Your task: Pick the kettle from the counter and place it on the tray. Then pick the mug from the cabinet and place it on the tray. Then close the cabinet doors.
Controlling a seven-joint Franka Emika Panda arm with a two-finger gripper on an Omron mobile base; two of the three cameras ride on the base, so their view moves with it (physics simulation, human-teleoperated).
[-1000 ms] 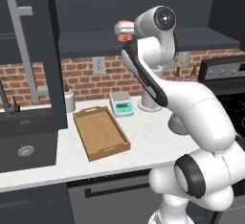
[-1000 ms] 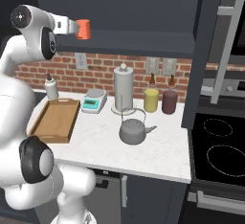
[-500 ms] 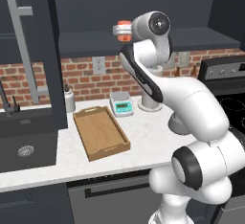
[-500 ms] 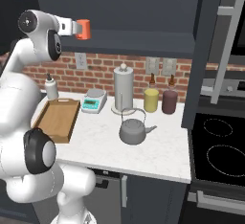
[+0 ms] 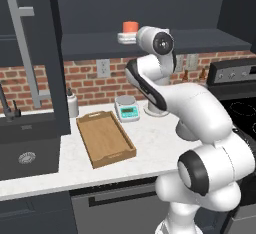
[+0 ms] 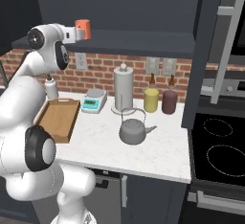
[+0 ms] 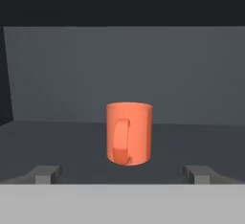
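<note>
Inside the dark cabinet (image 7: 57,74), the wide-open, empty claw (image 7: 125,173) faces the unmarked mug (image 7: 129,133).

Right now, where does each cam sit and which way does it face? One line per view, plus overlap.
Left base view: behind the arm to its left, looking forward and down at the counter, tray and open cabinet; arm rises from lower right.
Right base view: behind to its right, same scene plus kettle; arm rises from lower left.
Hand view: on the hand, looking along the open gripper into the cabinet at the mug; fingertips at the bottom.
Shared: both base views show tray, counter and mug.
</note>
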